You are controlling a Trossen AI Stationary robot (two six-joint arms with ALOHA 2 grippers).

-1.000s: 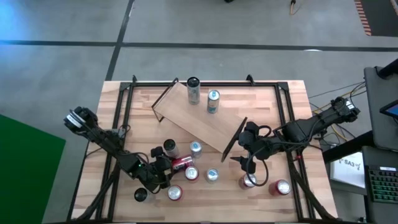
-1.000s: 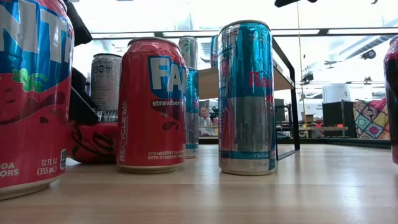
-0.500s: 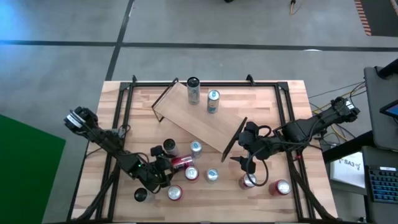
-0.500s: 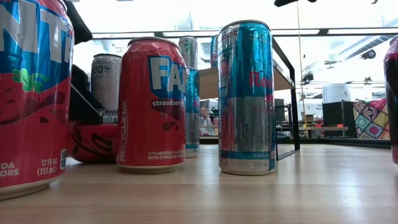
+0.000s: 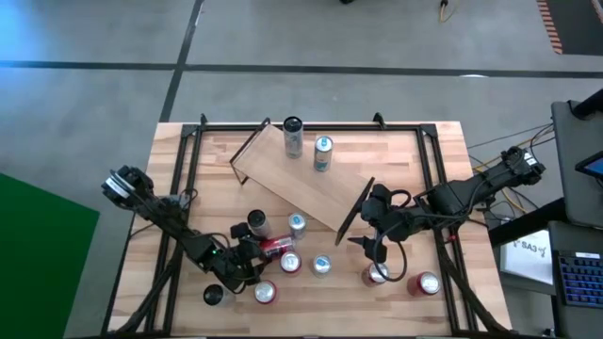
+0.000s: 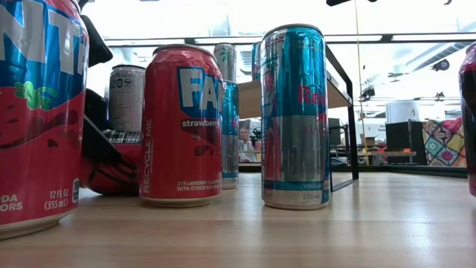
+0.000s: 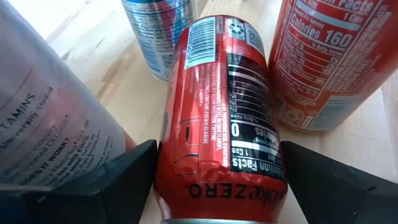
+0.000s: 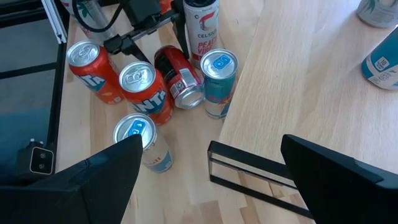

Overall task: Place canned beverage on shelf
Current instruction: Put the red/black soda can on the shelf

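A red can lies on its side on the table among standing cans; it also shows in the high view. My left gripper is open, low at the table's near left, with one finger on each side of that can's near end. My right gripper is open and empty, above the near right end of the shelf. The shelf, a light-wood plank with black end frames, stands slanted at mid-table. Two cans stand on its far end. My left gripper's fingers stand level on either side of the lying red can, beside its near end, pointing along it from the table's left. The can rests on the table. I cannot tell whether the fingers touch it.
Standing cans crowd the lying one: a white Celsius can, a blue can, two red Fanta cans, another blue can and a dark can. Two more cans stand near right.
My left gripper has barely moved beside the lying red can. The can has stayed where it was.
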